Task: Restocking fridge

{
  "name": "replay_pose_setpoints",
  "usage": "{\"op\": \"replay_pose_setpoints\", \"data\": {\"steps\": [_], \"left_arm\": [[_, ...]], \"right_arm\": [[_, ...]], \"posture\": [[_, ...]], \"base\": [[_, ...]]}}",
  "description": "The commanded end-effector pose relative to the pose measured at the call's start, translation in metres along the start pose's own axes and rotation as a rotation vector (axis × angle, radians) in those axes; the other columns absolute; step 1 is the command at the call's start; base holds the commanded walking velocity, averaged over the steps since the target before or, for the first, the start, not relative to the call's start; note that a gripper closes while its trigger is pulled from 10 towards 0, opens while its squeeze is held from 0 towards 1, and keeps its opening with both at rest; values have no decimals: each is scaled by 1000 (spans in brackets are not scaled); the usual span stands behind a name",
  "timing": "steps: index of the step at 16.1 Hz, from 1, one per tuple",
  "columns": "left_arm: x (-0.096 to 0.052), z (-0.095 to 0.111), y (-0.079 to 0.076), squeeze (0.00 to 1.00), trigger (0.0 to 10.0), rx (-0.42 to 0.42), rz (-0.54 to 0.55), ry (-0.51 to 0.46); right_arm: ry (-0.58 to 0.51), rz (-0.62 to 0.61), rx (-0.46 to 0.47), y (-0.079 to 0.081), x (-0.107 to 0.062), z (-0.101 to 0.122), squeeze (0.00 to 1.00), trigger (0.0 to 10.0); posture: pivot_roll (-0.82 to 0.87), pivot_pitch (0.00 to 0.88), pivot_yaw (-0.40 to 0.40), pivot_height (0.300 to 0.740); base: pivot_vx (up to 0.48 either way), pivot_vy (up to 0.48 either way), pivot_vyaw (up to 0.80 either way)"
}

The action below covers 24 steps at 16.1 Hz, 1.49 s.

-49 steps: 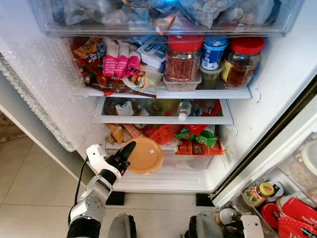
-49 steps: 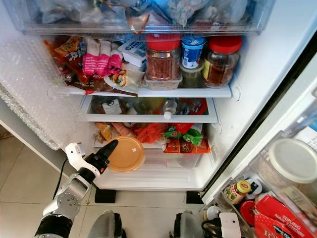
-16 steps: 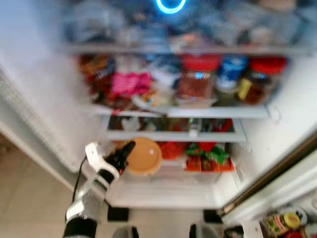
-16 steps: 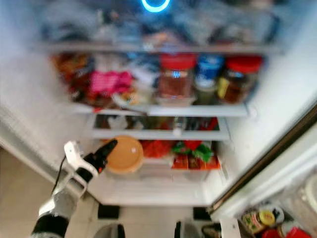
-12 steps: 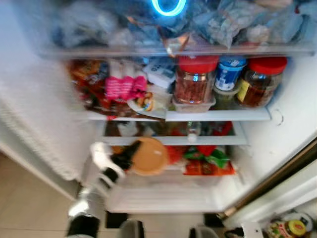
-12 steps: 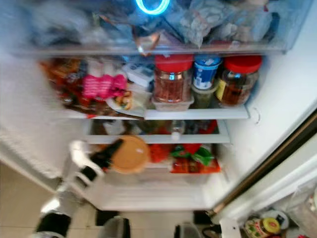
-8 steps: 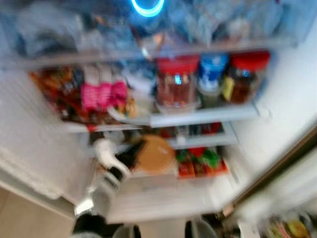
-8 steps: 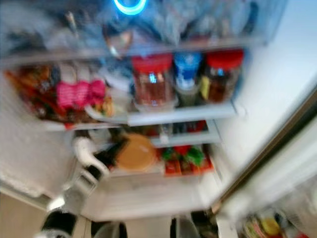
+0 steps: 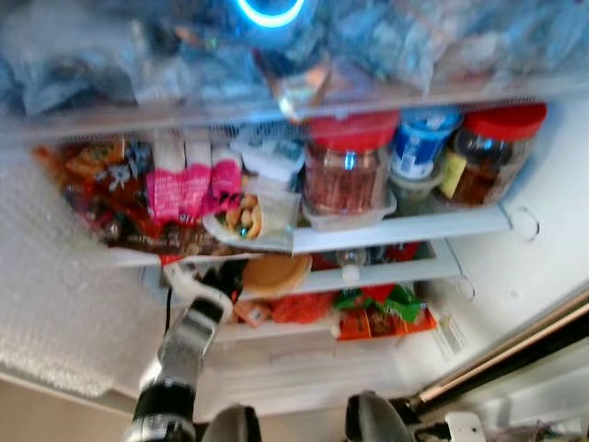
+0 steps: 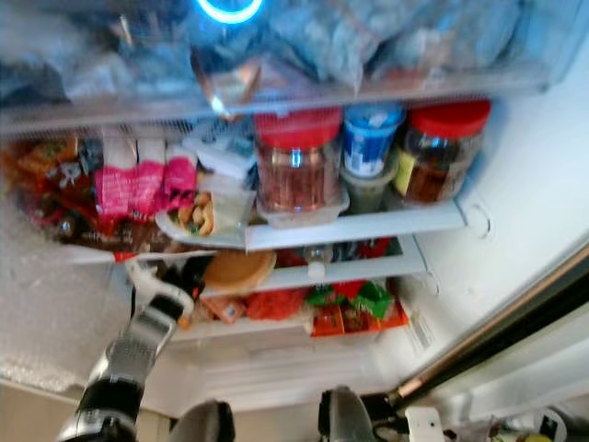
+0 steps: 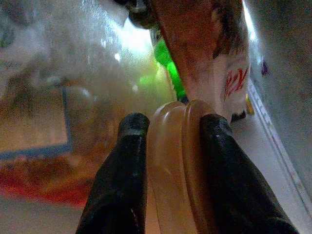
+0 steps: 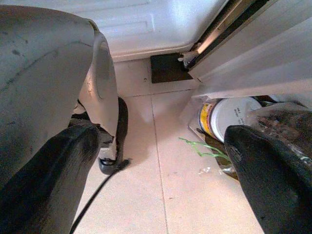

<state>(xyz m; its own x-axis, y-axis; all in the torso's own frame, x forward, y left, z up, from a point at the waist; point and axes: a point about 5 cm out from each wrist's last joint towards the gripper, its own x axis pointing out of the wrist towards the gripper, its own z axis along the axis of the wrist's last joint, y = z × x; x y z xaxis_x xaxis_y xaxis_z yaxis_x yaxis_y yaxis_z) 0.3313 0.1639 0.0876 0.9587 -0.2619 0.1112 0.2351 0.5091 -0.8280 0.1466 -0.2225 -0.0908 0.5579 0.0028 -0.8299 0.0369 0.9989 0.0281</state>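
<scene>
A round tan plastic lid-like container [image 9: 274, 273] is clamped edge-on between the two black fingers [image 11: 119, 180] of the left gripper [image 11: 170, 127], which is reached into the open white fridge [image 9: 538, 198] at the second glass shelf [image 9: 396, 274], just under the upper shelf [image 9: 400, 227]. In the left wrist view the tan rim is seen squeezed between both fingers, with a red-and-white packet [image 11: 229, 73] beyond it; its red lettering is too blurred to be read. On the upper shelf a red-lidded glass jar of brown contents [image 9: 348, 168], a blue-and-white tub [image 9: 421, 145] and a second red-lidded jar with a yellow label [image 9: 490, 155] are lined up, beside pink packets [image 9: 189, 184]; no writing on them can be made out. The right gripper [image 12: 156, 141] is hung low over the beige tiled floor [image 12: 141, 195] with its fingers spread wide apart around nothing, near a white bucket with a printed label [image 12: 229, 117].
</scene>
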Motion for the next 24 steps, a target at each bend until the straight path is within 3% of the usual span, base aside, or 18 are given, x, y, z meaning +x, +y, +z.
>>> {"op": "replay_pose_setpoints", "data": {"steps": [1, 4, 10, 11, 12, 13, 18, 21, 22, 23, 24], "left_arm": [[-8, 7, 13, 0, 10000, -5, 60, -36], [2, 3, 15, 0, 10000, 109, 115, -8], [23, 5, 6, 0, 10000, 167, 153, -36], [24, 5, 6, 0, 8431, 179, 148, -34], [23, 5, 8, 0, 8588, 139, 163, -42], [21, 5, 10, 0, 10000, 134, 151, -44], [10, 19, 24, 0, 10000, 190, 220, -100], [10, 27, 26, 0, 10000, 157, 249, -144], [14, 24, 22, 725, 10000, 155, 233, -132], [14, 24, 22, 910, 10000, 149, 232, -135], [14, 24, 22, 1000, 10000, 138, 230, -138]], "right_arm": [[35, 35, -8, 7, -1, -10, 0, 10000], [37, 35, -14, 5, -1, -10, 0, 10000], [41, 38, -23, 3, -2, -11, 0, 10000], [42, 35, -22, 3, -2, -11, 0, 10000], [42, 30, -16, 2, -2, -11, 0, 10000], [43, 29, -17, 2, -2, -11, 0, 10000], [54, 32, -25, 0, -3, -12, 0, 10000], [54, 38, -32, 0, -2, -10, 0, 10000], [52, 37, -33, 0, -2, -10, 0, 10000], [52, 36, -33, 0, -2, -9, 0, 10000], [51, 36, -33, 0, -2, -9, 0, 10000]], "posture": [[-31, 162, 23, 635], [-42, 167, 18, 635], [-76, 174, 5, 635], [-80, 175, 6, 635], [-91, 178, 6, 635], [-99, 182, 4, 635], [-93, 189, -1, 635], [-96, 186, -3, 635], [-98, 183, -2, 635], [-97, 181, -3, 635], [-98, 181, -4, 635]], "base": [[0, 0, 0], [0, 0, 0], [0, 0, 0], [0, 0, 0], [0, 0, 0], [0, 0, 0], [0, 0, 0], [0, 0, 0], [0, 0, 0], [0, 0, 0], [0, 0, 0]]}}
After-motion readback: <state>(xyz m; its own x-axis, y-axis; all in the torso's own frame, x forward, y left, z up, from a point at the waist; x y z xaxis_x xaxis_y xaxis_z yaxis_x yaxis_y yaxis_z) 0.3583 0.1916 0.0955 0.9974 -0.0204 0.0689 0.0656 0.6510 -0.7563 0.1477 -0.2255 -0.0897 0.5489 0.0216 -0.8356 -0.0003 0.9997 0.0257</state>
